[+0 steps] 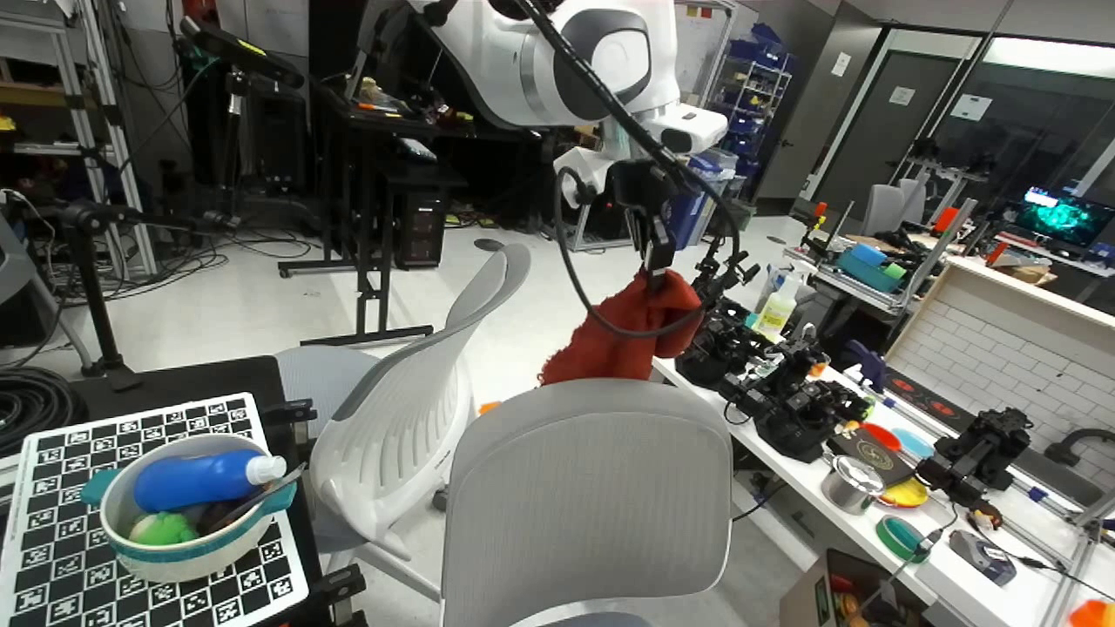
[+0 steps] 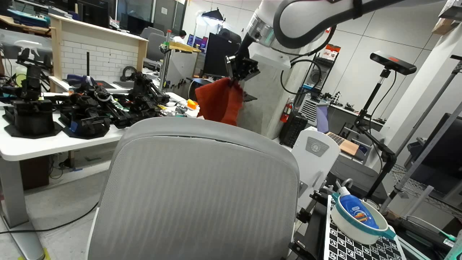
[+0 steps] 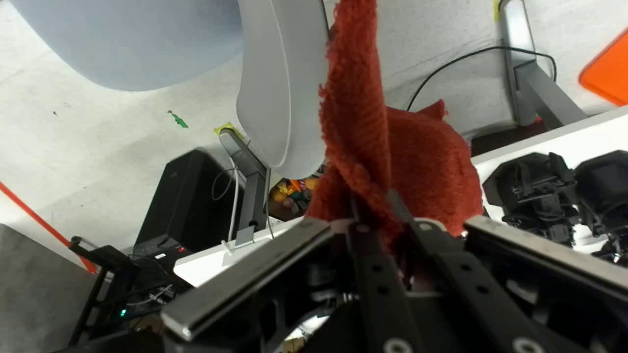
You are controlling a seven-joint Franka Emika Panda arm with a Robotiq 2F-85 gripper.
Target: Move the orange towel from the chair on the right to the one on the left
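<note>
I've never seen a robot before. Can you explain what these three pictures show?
The big white machine is a robot arm, a jointed limb ending in a black gripper that works like a two-fingered hand. It is pinching an orange-red towel, which hangs down loosely.

Two pictures come from cameras standing outside the robot, looking from different places. The third comes from a camera on its wrist, looking past the fingers.

In an exterior view, a gray chair fills the foreground, with a second chair beside it. On a checkered board sits a pot holding a blue bottle and other things. Black machines stand on a white table.
</note>
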